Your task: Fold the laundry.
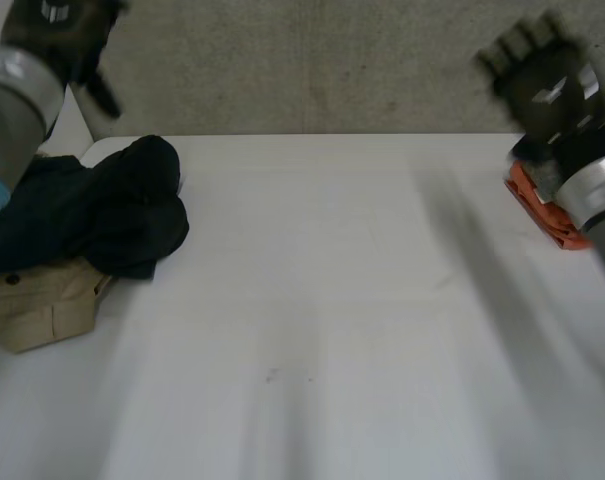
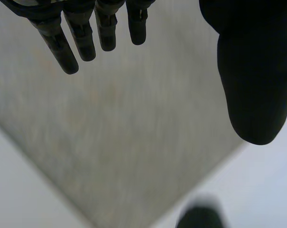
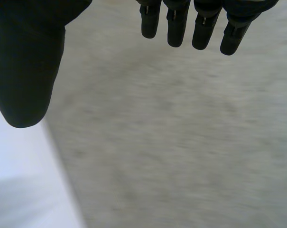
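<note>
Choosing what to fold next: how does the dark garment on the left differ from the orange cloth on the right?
The dark garment is a loose, crumpled heap; the orange cloth looks flat and folded. The dark garment is bulkier and lies partly over a tan garment; the orange cloth lies under a grey cloth, partly hidden by the right arm. Both rest on the white table.

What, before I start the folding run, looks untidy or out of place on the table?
A dark garment lies crumpled in a heap, partly over a beige garment, at the table's left edge. Nothing looks spilled or damaged.
</note>
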Tool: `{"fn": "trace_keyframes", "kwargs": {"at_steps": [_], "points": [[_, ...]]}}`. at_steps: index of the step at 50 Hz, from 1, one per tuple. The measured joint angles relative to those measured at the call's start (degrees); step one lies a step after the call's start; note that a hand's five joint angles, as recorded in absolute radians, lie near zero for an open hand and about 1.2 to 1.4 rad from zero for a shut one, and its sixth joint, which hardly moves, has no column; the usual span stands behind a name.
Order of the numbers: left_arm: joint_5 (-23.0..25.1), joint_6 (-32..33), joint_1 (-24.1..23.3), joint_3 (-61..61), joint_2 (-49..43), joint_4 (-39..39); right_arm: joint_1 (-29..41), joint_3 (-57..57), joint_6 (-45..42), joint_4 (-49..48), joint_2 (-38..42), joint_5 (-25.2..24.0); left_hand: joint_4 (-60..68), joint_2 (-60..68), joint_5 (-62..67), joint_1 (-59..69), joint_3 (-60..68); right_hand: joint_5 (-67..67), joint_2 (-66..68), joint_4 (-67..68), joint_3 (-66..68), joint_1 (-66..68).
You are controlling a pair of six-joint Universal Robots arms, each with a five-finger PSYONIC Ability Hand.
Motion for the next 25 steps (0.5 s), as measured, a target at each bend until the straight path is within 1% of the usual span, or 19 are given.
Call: {"fn": "trace_keyframes", "kwargs": {"at_steps": [1,6,9,13,14,15,18,19,21,25], "points": [[0.0,2.8,1.8,-1.1,-1.7,0.4,1.5,2.0,-0.6,0.9,0.1,0.0,0.0,0.0,0.0,0.0,0.0,0.0,0.0,0.0,0.0,0.0],[0.7,11.8,7.7,-3.2,-10.8,3.3,4.2,7.1,-3.2,3.8,0.7,0.6,0.0,0.0,0.0,0.0,0.0,0.0,0.0,0.0,0.0,0.0],[1.3,15.2,10.1,-2.5,-17.3,5.3,4.6,9.2,-4.6,4.8,1.2,1.4,0.0,0.0,0.0,0.0,0.0,0.0,0.0,0.0,0.0,0.0],[2.1,17.0,11.4,-0.6,-23.7,7.1,4.3,10.8,-5.6,5.3,1.6,2.2,0.3,0.2,0.1,0.5,0.2,0.0,0.0,0.0,0.0,0.0],[2.1,17.1,11.5,-0.4,-24.2,7.2,4.2,10.9,-5.6,5.3,1.6,2.3,1.7,1.4,1.3,2.7,1.5,0.0,0.0,0.0,0.0,0.0],[2.3,17.3,11.5,0.2,-25.7,7.6,4.0,11.4,-5.7,5.3,1.6,2.5,6.2,6.7,5.5,8.2,5.8,0.0,0.0,0.0,0.0,0.0],[2.7,17.3,11.1,1.3,-27.4,8.1,3.5,12.2,-5.8,5.2,1.4,2.6,31.2,30.8,29.0,32.8,30.5,0.0,0.0,0.0,0.0,0.0],[2.8,17.2,10.8,1.4,-27.5,8.3,3.3,12.5,-5.8,5.2,1.3,2.7,47.4,47.1,44.0,44.7,46.5,0.0,0.0,0.0,0.0,0.0],[2.9,16.8,9.8,1.6,-26.4,8.7,3.1,12.9,-5.8,5.1,1.1,2.7,54.8,54.7,51.3,50.6,53.8,0.0,0.0,0.0,0.0,0.0],[2.9,15.9,6.7,0.8,-21.6,9.7,2.8,13.6,-5.8,5.1,0.4,2.7,56.9,56.5,52.8,52.9,55.8,0.0,0.0,0.0,0.0,0.0]]}}
